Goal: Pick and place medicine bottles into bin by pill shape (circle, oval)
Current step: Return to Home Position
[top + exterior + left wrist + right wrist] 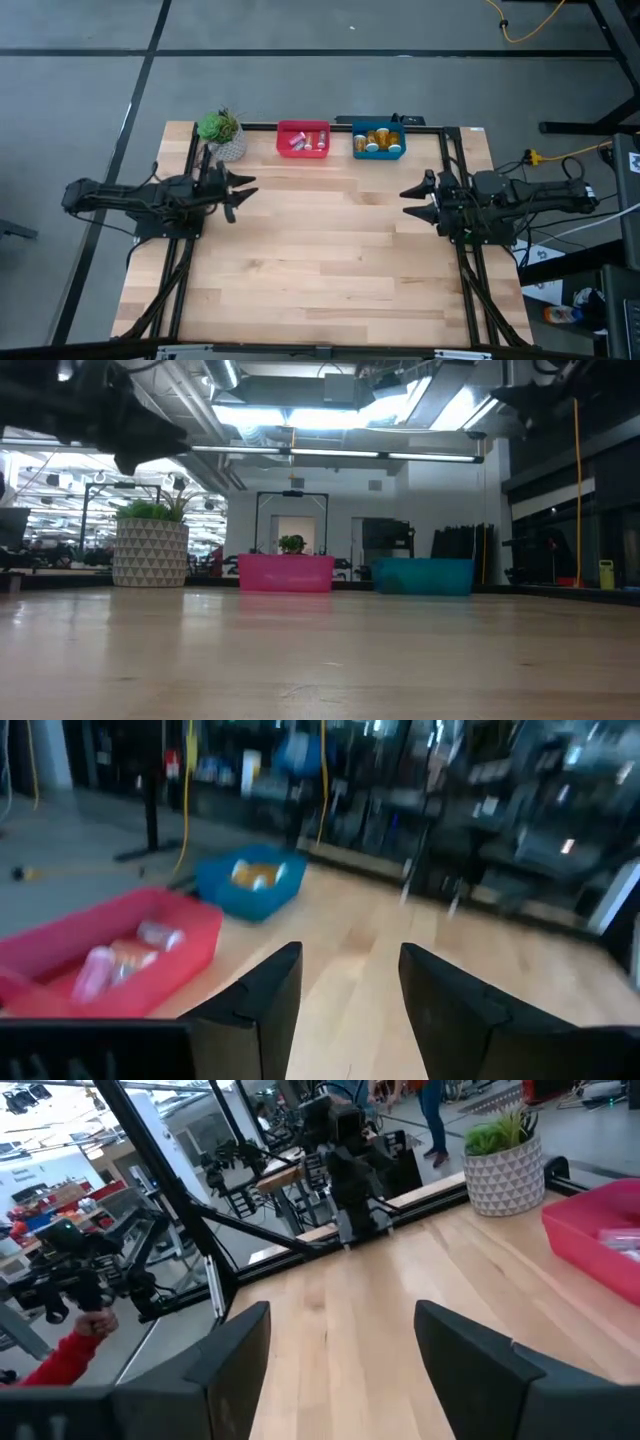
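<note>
Several medicine bottles lie in the red bin (303, 138) at the table's far edge, also in the left wrist view (120, 955). Orange bottles with white caps (380, 139) sit in the blue bin (378, 139), seen too in the left wrist view (250, 880). My left gripper (245, 190) is open and empty above the table's left side, its fingers pointing right. My right gripper (412, 200) is open and empty above the right side, pointing left. No bottle shows on the tabletop.
A potted plant in a white patterned pot (225, 137) stands at the far left, next to the red bin. Black frame rails run along the table's left, right and far edges. A person's red sleeve (60, 1360) shows beyond the table in the right wrist view.
</note>
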Robot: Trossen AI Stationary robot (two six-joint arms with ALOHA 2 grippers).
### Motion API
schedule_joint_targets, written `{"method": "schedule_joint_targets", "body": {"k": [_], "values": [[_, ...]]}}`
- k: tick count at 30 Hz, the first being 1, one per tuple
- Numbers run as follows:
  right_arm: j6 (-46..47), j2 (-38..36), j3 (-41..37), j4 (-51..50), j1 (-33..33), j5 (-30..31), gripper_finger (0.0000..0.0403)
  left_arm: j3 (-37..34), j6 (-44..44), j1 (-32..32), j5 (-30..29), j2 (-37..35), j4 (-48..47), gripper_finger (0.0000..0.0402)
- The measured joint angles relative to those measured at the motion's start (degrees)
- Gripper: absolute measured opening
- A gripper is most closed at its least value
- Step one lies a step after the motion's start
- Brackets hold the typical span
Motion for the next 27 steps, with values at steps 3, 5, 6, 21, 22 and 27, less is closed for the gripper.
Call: {"method": "schedule_joint_targets", "body": {"k": [3,5,6,21,22,27], "values": [[-0.2,-0.6,-0.7,0.0,0.0,0.0,0.0250,-2.2,1.3,0.0,-0.1,-4.7,0.6,0.0163],[0.0,-0.6,-0.8,-0.1,0.0,0.0,0.0250,-3.4,1.4,0.0,0.0,-7.0,0.3,0.0163],[0.0,-0.6,-0.8,-0.1,0.0,0.0,0.0250,-4.0,1.5,0.0,0.0,-8.1,0.4,0.0163],[-3.3,-0.6,-0.9,-0.1,0.0,-0.2,0.0250,-8.6,3.3,0.0,9.3,-15.5,-0.3,0.0163],[-3.8,-0.7,-0.9,-0.1,0.0,-0.2,0.0250,-8.6,3.7,0.0,10.1,-15.7,-0.3,0.0163],[-8.6,-0.7,-0.9,-0.3,0.0,-5.9,0.0250,-8.6,4.4,0.0,12.5,-15.5,-1.8,0.0163]]}}
